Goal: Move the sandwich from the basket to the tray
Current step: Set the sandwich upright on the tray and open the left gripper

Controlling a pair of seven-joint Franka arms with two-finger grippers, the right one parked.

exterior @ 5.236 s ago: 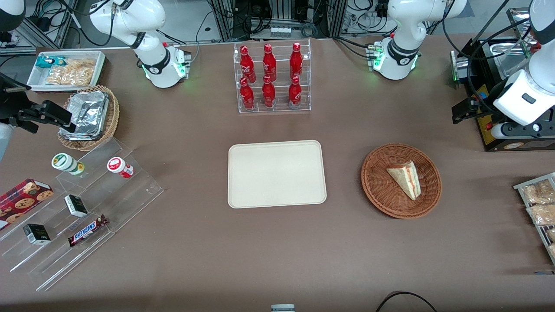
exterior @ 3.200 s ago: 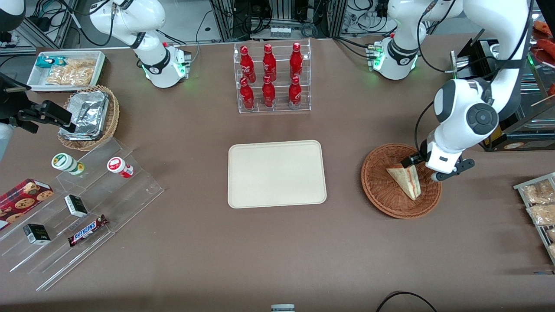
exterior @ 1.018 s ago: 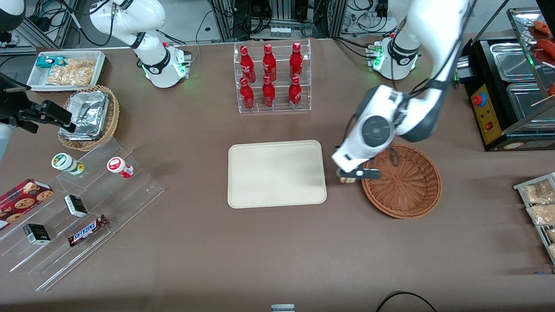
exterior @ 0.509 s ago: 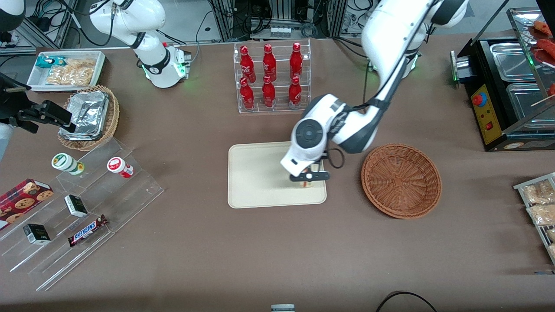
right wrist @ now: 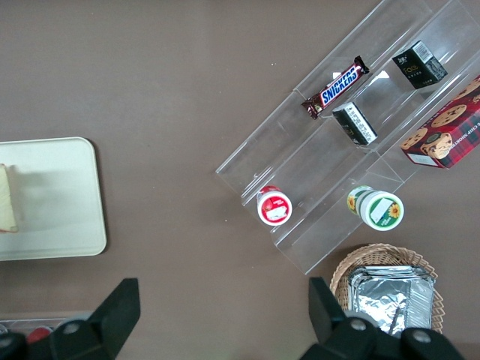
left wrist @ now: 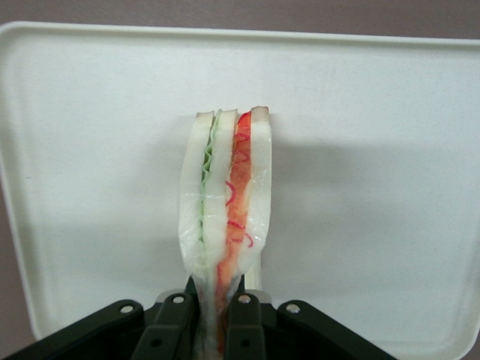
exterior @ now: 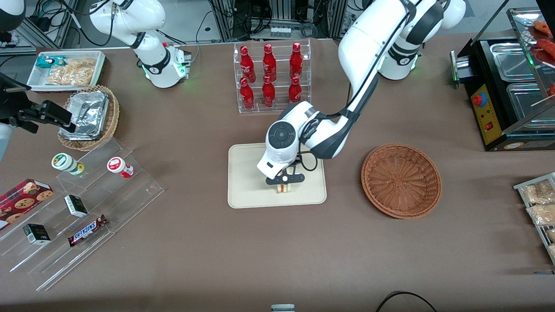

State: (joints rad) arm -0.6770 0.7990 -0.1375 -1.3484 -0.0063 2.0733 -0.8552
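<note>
Over the tray, the hand pinches the sandwich upright between its fingers.

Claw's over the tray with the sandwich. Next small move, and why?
Probably lower a touch, then open. The claw is shut on the sandwich, which hangs over the tray; the basket is empty. Contact with the tray can't be confirmed.

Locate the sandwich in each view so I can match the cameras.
Front view: sandwich held in the gripper, over the tray, jaws closed on it.
Left wrist view: sandwich edge-on, layers showing, pinched by the gripper, tray as backdrop.
Right wrist view: only a pale sliver of the sandwich at the frame edge, over the tray.
Shared landmark: the tray.
</note>
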